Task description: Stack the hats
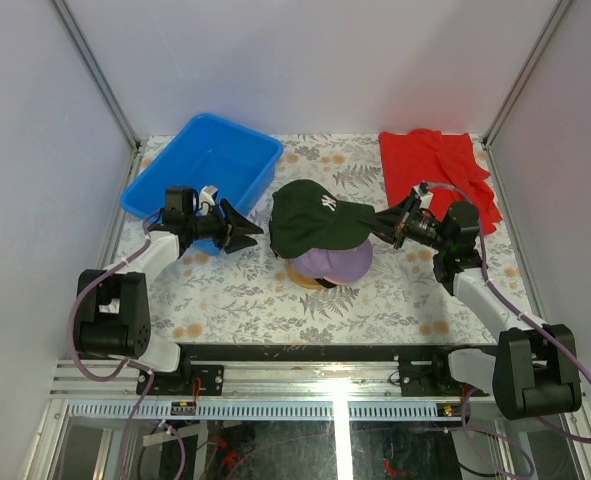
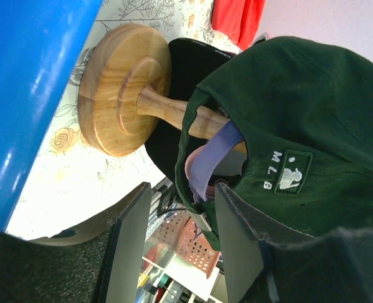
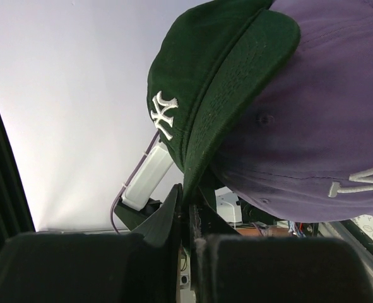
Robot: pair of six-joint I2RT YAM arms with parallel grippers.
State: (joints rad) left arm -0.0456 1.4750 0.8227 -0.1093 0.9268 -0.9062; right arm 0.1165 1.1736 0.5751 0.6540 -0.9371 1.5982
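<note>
Seating the dark green cap, the one with the white NY emblem, on the pile is the step you have in hand. It lies tilted over the purple cap, which sits on the wooden stand at the middle of the table. Your right gripper has its fingers pressed together on the edge of the green brim, as the right wrist view shows. Your left gripper hovers just beside the cap's rear, fingers spread with nothing between them. From the left wrist you see the back of the green crown riding high, a purple strap and a sliver of pink under it, and a black cap lower on the stem; the other three therefore appear stacked, and this looks like the last. The next move calls for lowering the brim until the crown sits square over the purple one, then letting go without dragging it sideways; the left fingers could tug the rear band down. The blue bin and red cloth play no part.
</note>
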